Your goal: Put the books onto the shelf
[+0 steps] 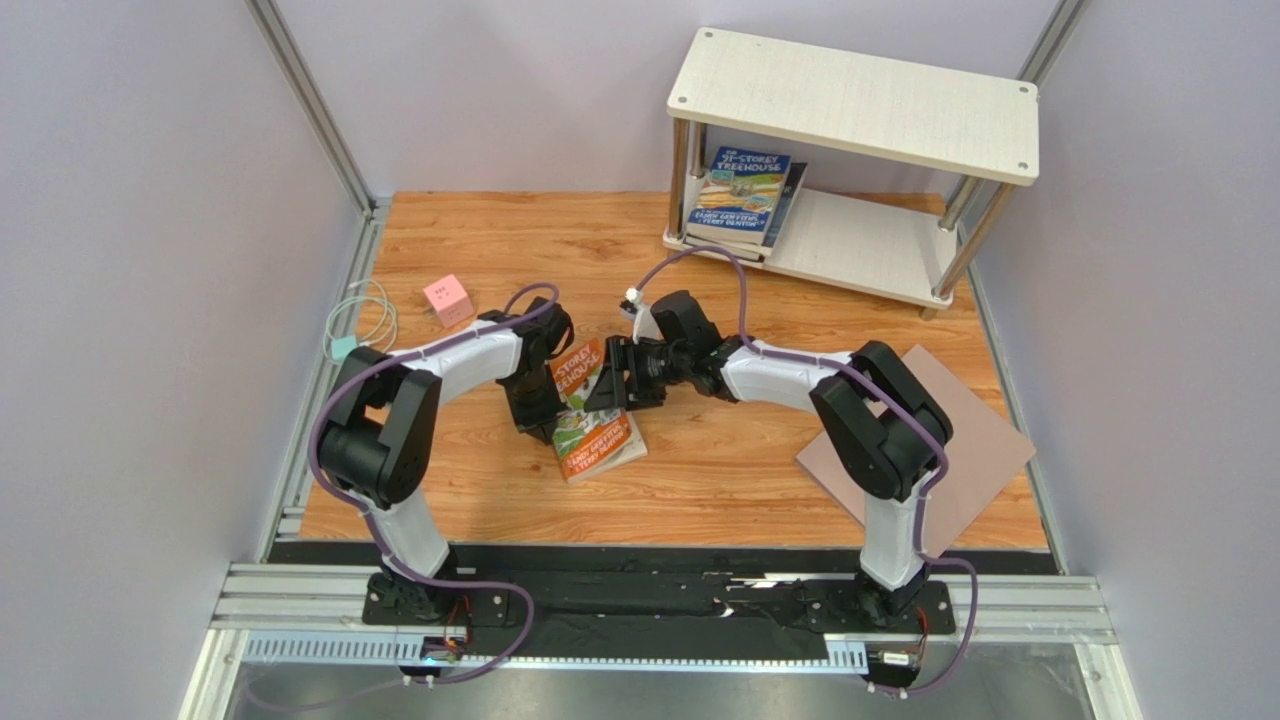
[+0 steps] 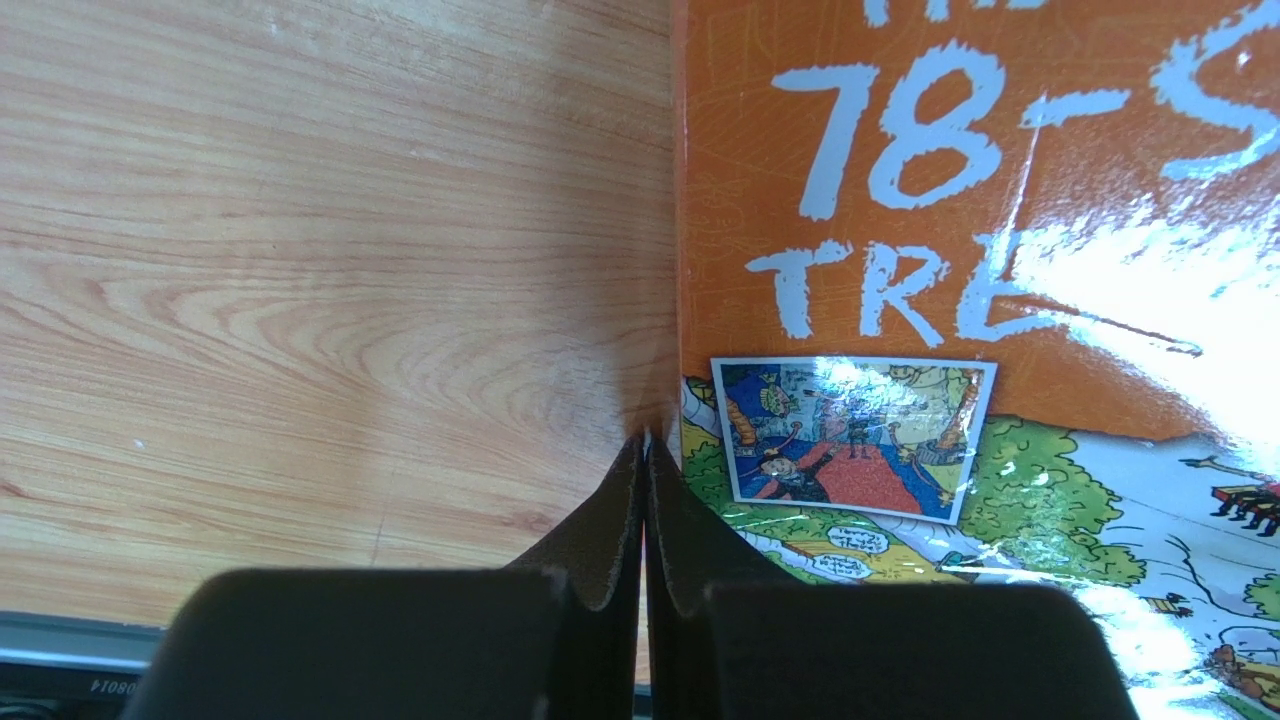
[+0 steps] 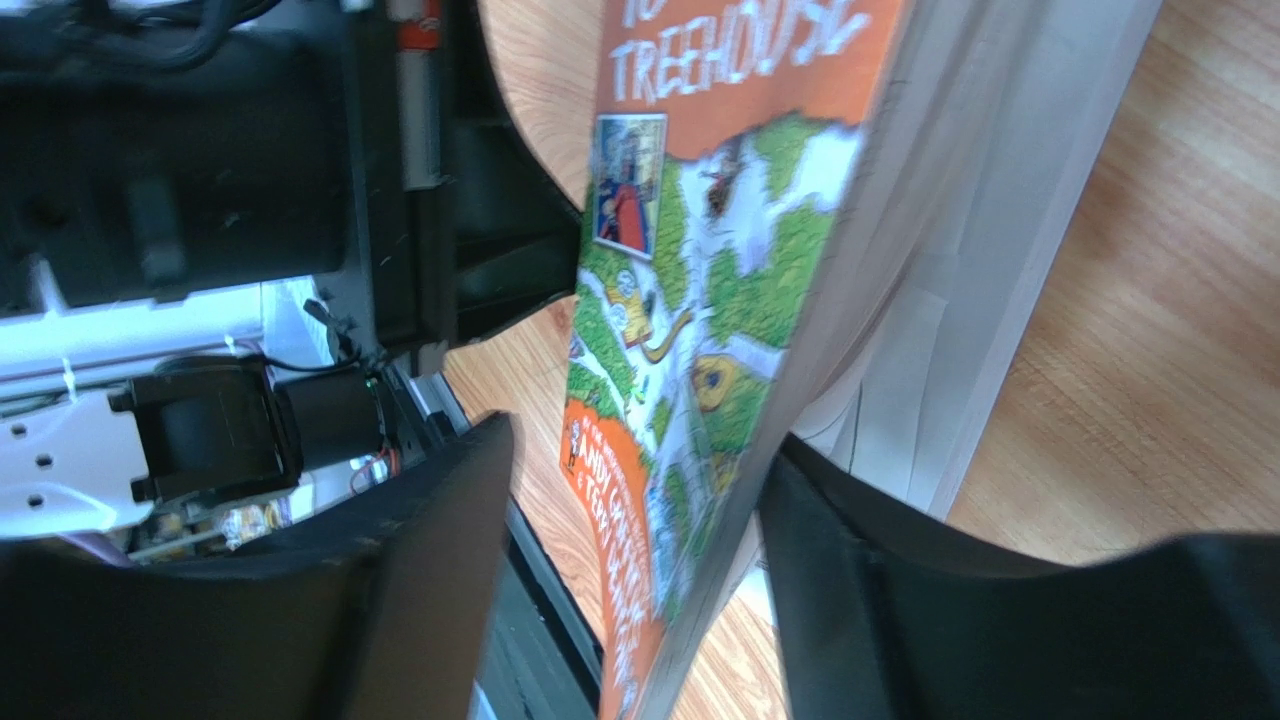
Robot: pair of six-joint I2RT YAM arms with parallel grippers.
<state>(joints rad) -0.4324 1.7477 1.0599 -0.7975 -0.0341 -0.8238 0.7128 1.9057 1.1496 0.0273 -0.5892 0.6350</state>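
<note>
An orange "Treehouse" book (image 1: pixel 601 438) sits mid-table between my two grippers, one edge raised off the wood. My left gripper (image 1: pixel 544 393) is shut with nothing in it. Its tips (image 2: pixel 646 444) press against the left edge of the book (image 2: pixel 962 270). My right gripper (image 1: pixel 609 375) straddles the book's opposite edge. In the right wrist view the book (image 3: pixel 706 255) stands between the open fingers of the right gripper (image 3: pixel 643 443), with a gap on the cover side and the other finger (image 3: pixel 902 600) against the pages. The shelf (image 1: pixel 857 105) stands at the back right, with a stack of books (image 1: pixel 739 195) on its lower board.
A pink cube (image 1: pixel 448 300) and a coiled pale cable (image 1: pixel 361 318) lie at the left edge of the table. A flat brown cardboard sheet (image 1: pixel 977 435) lies at the right, under the right arm's elbow. Grey walls and metal posts enclose the table.
</note>
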